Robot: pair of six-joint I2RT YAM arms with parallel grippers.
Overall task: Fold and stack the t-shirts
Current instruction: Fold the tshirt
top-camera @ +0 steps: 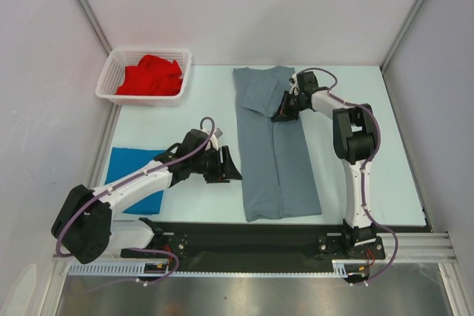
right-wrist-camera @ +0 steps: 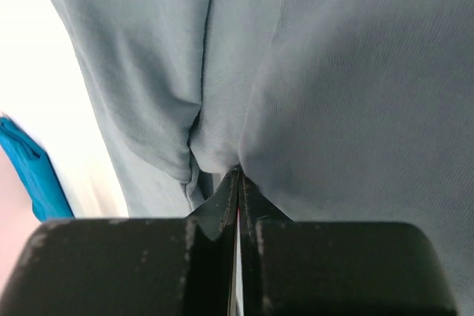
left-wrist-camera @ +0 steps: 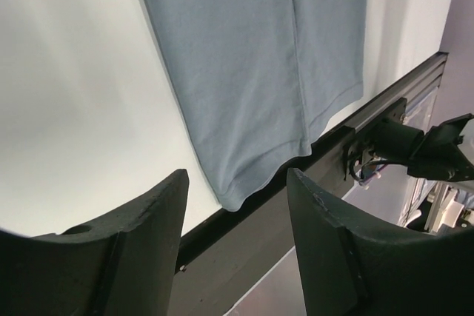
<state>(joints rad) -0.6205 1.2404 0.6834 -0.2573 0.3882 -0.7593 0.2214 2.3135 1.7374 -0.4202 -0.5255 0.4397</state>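
Currently: lengthwise fold of slate grey soft cloth t-shirt point(top-camera: 274, 153) looks done; crosswise fold judged next.
- right gripper point(top-camera: 284, 112): clamped tight on puckered cloth at sleeve end; long shirt strip runs from fingertips back toward arm base.
- left gripper point(top-camera: 232, 165): spread wide, empty; shirt's long edge just beside fingertips.
- Next move calls for: left grip at hem end, then lift both ends evenly.
- Behind left gripper: bright blue folded t-shirt point(top-camera: 137, 175).
- Well apart: red crumpled t-shirt point(top-camera: 152, 75), in white plastic mesh basket point(top-camera: 109, 83).

Pretty clearly a robotics lab booth: blank white walls point(top-camera: 244, 5), aluminium corner posts point(top-camera: 83, 5), robot arms point(top-camera: 355, 175) bolted on a metal rail point(top-camera: 422, 246).
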